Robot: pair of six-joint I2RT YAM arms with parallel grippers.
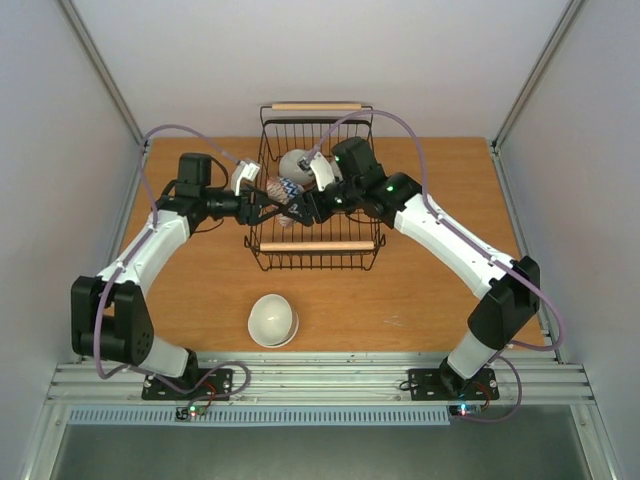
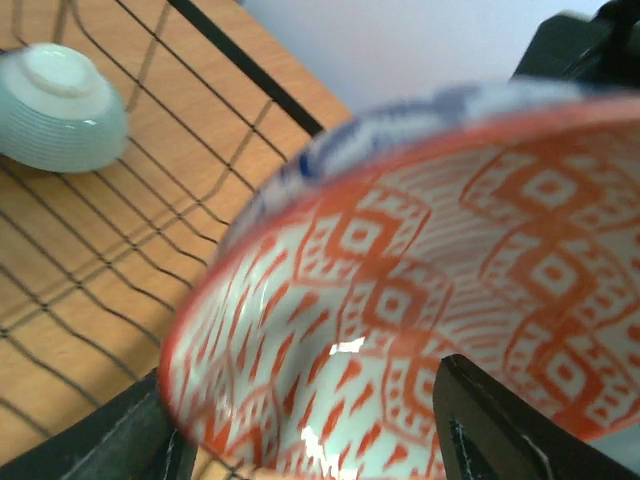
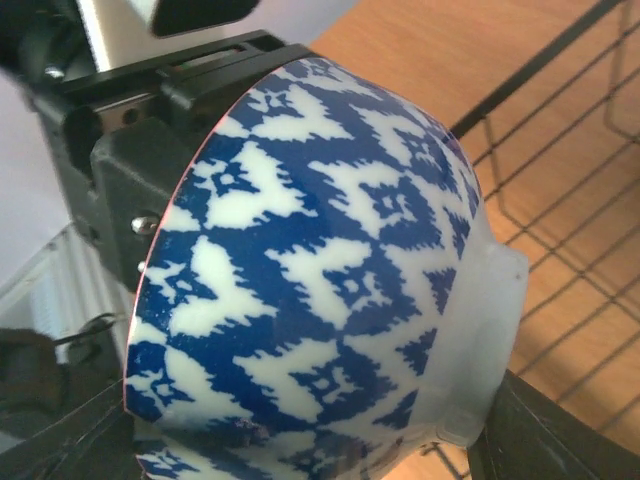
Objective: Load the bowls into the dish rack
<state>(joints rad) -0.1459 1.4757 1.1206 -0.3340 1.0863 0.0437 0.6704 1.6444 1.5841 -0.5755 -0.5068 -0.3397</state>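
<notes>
Where left end effector (image 1: 270,206) opens around patterned bowl (image 3: 310,270) above rack (image 1: 316,246), right end effector (image 1: 307,206) straddles it, grip unclear; green bowl (image 2: 60,105) inside.

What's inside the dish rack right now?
A pale green bowl lies upside down on the dish rack floor; the patterned bowl hangs between the left gripper and right gripper. The floor beneath them is hidden.

Three bowls: one cream-white bowl (image 1: 273,320) on the near table (image 1: 420,290), one pale green bowl (image 1: 297,163) far in the rack, one blue-patterned bowl (image 1: 284,190). One dish rack (image 1: 320,260) with two wooden handles (image 1: 316,246). Two arms (image 1: 150,245).
</notes>
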